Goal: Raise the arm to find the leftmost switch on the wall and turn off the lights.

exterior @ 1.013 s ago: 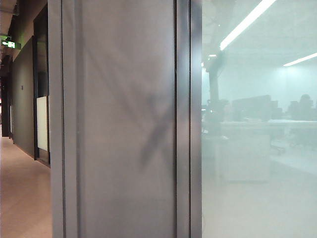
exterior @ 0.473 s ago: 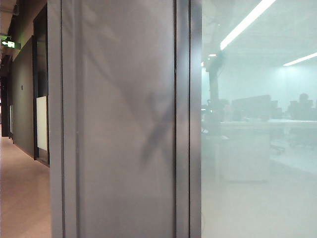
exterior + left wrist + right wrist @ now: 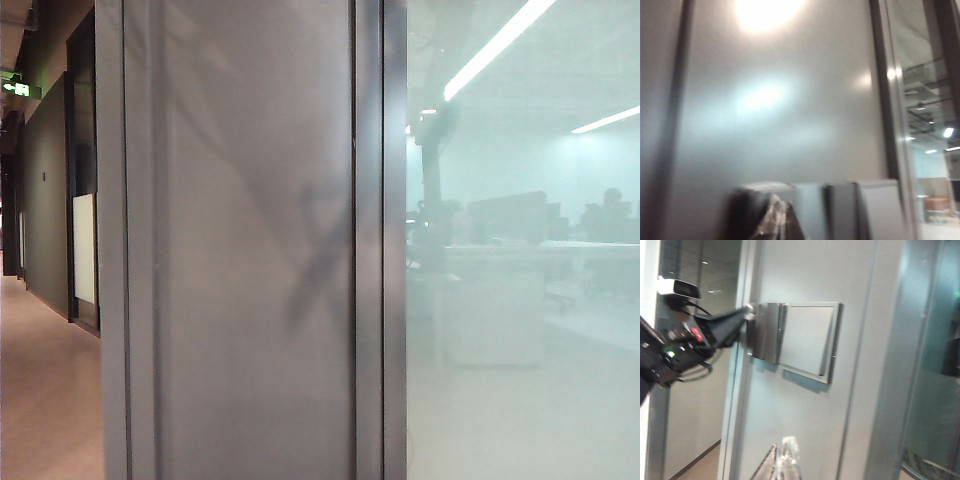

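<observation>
Exterior view: the wall, a broad smooth matte grey panel framed by narrow vertical grey strips, fills the middle of the frame and carries a faint crossed shadow. To its right is a pale frosted glass pane; in it the arm shows only as a hazy dark slender silhouette.

Right wrist view: a switch plate with several rocker switches is mounted on the grey wall. The left hand, dark and tapered, reaches in from the corridor side with its tip touching the leftmost switch, its fingers drawn together to a point. The right hand is seen only as fingertips at the frame's edge, close together and short of the wall; whether they are fully closed cannot be told.

Left wrist view: the left hand is blurred against the leftmost switch, with the other rockers beside it.
</observation>
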You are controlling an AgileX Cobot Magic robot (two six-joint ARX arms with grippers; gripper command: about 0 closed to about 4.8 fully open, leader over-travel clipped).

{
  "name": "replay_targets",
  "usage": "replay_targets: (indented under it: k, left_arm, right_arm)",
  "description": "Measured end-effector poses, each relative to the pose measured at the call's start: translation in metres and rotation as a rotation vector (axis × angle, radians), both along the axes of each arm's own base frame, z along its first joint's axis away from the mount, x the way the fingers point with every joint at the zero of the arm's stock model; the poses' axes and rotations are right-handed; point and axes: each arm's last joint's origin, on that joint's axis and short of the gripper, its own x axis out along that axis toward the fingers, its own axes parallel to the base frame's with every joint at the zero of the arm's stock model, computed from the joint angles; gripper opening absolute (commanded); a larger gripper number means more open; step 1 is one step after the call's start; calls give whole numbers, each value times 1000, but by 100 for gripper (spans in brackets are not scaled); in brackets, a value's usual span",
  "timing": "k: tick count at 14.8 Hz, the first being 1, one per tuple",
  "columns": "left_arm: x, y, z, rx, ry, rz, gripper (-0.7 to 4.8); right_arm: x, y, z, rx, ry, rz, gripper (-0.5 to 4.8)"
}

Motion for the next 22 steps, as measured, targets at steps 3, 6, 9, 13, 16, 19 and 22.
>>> replay_targets:
  k: [3,6,9,13,16,19,22]
  left_arm:
    - [4,-3,-2,-10,-3,8,-6]
    - [8,-4,-4,-11,-22,28,-6]
    - [8,-4,-4,-15,-24,31,-6]
    - [4,-3,-2,-15,-45,25,-5]
    - [-25,-1,12,69,-82,-74,-5]
    - [-64,7,30,80,-71,-81,-5]
    - [-126,19,45,155,-65,-5,-6]
  right_arm:
    - [0,0,-1,-10,2,16,-1]
    - [0,1,-1,-11,11,17,-1]
    - [0,1,-1,-12,13,17,-1]
    - [0,0,-1,-12,13,17,-1]
    - [-1,0,-1,-13,12,20,-1]
    - [-10,-1,3,-11,-5,19,-1]
    - [-20,-3,6,-11,0,17,-1]
